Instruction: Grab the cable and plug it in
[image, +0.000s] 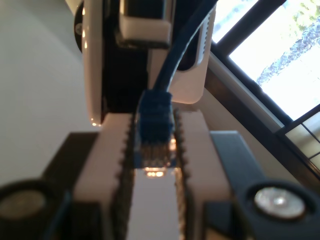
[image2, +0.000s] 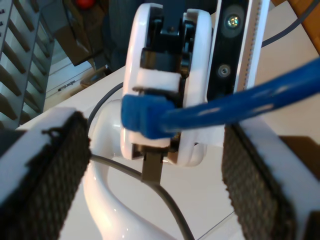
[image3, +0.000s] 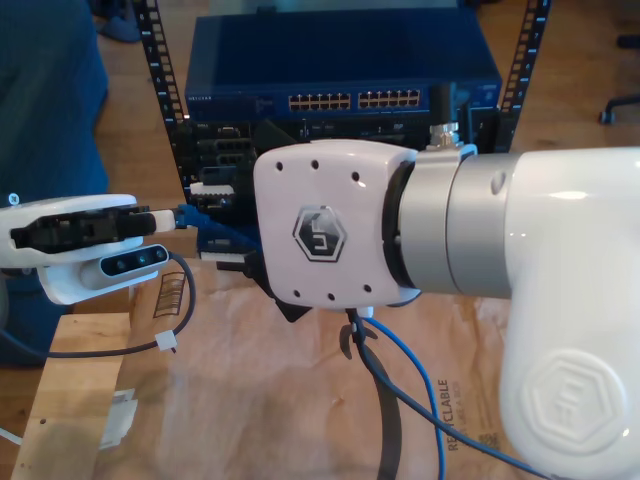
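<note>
My first gripper (image: 153, 127) pinches the plug end of the thin bright blue cable (image: 180, 45) tight, while my second gripper (image2: 155, 170) gapes wide around it, so a crooked squeeze could twist the plug loose.

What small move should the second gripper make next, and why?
Probably close my second gripper on the cable just behind its plug. Its pads stand wide open on either side of the cable, touching nothing. My first gripper is clamped on the plug, whose clear tip seems to face back toward its own palm, so a handover looks needed before any port on the switch can be reached.
</note>
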